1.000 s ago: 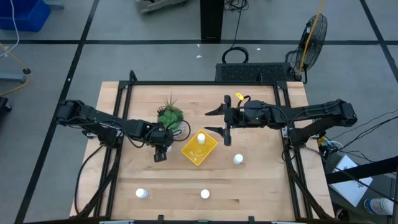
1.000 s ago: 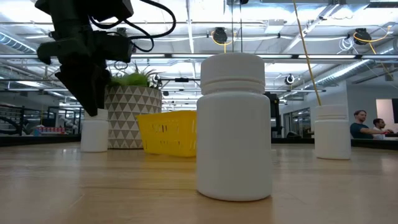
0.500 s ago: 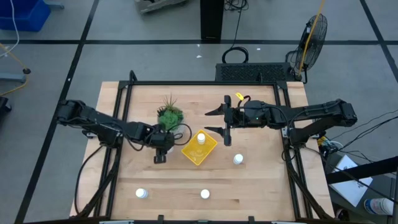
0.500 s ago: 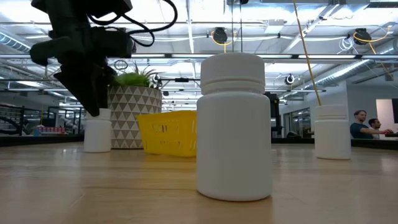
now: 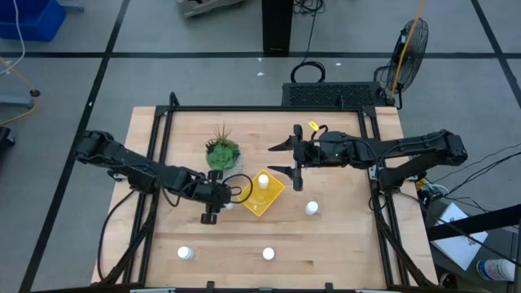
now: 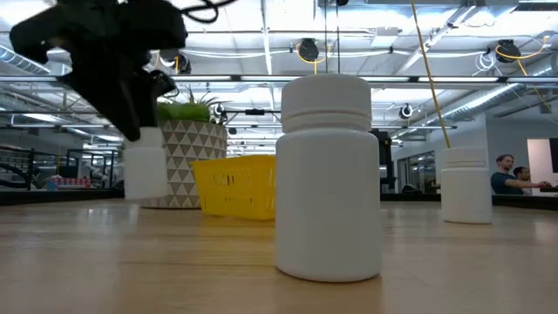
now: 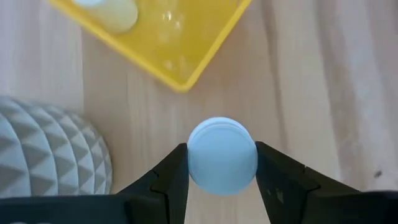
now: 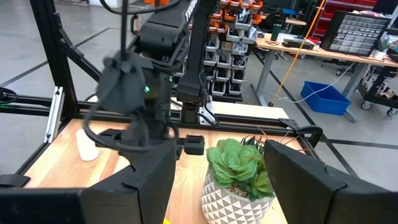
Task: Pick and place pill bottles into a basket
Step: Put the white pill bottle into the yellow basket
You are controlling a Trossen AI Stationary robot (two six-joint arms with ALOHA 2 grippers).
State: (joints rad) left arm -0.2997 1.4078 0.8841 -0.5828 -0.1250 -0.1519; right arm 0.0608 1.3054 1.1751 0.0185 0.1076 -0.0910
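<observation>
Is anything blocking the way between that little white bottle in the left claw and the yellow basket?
Nothing visible does. The left claw grips the pill bottle just off the basket's corner, with only bare wood between them. The plant pot sits off to the side.

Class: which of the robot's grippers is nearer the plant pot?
Left. The left gripper, shut on a bottle, sits just beside the pot; the right gripper hovers farther off, past the tray.

Overhead straight down; low level across table (image 6: 261, 262); wrists close, forward. Yellow basket (image 5: 262, 195) shared by overhead, low, left wrist.
</observation>
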